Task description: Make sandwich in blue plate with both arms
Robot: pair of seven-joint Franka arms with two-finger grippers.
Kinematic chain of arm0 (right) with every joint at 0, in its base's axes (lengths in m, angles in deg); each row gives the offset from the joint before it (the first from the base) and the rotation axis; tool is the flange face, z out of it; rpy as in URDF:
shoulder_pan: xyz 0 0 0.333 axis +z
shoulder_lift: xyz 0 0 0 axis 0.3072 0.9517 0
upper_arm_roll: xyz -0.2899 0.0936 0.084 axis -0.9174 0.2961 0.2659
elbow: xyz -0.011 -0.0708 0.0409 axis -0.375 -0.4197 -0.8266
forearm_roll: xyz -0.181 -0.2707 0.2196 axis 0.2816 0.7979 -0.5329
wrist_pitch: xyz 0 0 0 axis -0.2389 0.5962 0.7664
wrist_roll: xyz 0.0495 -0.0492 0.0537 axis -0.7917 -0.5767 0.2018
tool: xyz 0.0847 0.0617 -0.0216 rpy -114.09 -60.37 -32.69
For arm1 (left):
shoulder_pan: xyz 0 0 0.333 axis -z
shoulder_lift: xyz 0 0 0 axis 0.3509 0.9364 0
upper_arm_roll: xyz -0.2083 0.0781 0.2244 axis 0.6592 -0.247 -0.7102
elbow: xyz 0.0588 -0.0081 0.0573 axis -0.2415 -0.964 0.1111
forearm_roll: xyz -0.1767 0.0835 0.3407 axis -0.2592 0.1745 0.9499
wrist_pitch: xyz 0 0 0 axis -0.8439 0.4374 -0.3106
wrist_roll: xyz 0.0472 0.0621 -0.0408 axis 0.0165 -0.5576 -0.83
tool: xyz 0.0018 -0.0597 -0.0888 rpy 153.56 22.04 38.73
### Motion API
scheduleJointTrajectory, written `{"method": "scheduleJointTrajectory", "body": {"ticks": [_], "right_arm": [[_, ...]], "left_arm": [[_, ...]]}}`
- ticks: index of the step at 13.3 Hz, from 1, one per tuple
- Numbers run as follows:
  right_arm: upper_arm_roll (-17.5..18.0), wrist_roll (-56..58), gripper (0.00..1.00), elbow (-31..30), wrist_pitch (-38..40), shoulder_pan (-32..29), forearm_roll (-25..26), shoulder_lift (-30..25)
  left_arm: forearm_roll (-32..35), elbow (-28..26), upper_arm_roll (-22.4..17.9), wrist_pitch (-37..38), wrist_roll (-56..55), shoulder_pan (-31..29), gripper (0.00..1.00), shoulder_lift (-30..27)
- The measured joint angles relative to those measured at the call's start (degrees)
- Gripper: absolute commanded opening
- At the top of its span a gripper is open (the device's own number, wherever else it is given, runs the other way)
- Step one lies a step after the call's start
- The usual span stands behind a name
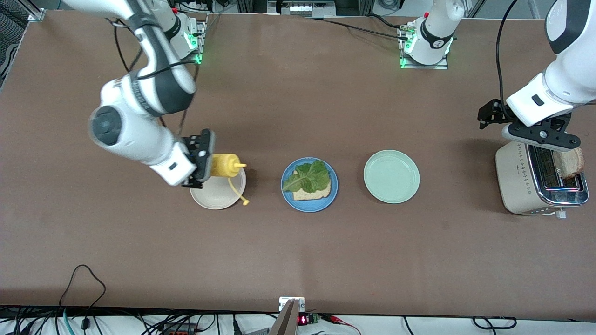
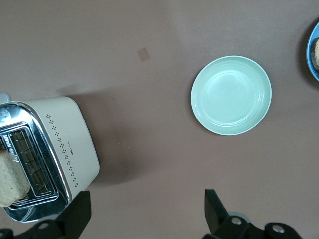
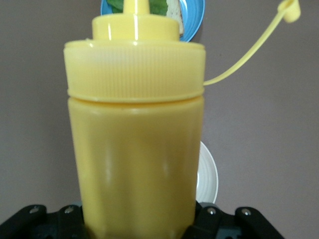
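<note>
- Presently, right gripper (image 1: 199, 159), centre-left of front view, clamps the tilted yellow mustard bottle (image 1: 224, 165) above the beige plate (image 1: 218, 191); carry its nozzle over the lettuce (image 1: 308, 175) before squeezing.
- Blue plate (image 1: 309, 184), mid-frame, holds bread slice (image 1: 313, 192).
- Left gripper (image 2: 144, 211), fingers spread, hovers near the toaster (image 1: 535, 182); second slice (image 1: 569, 162) apparently protrudes.
</note>
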Motion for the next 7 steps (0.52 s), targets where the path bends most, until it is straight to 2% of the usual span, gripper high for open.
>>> {"method": "scheduleJointTrajectory", "body": {"ticks": [4, 7], "right_arm": [[-0.1, -13.8, 0.00, -0.6, -2.5, 8.3, 9.5, 2.9], [-0.8, -16.9, 0.00, -0.3, -5.8, 11.9, 13.6, 6.9]], "left_arm": [[0.0, 0.0, 0.0, 0.0, 0.0, 0.0, 1.00, 0.0], [0.0, 0.0, 0.0, 0.0, 0.0, -0.1, 1.00, 0.0]]}}
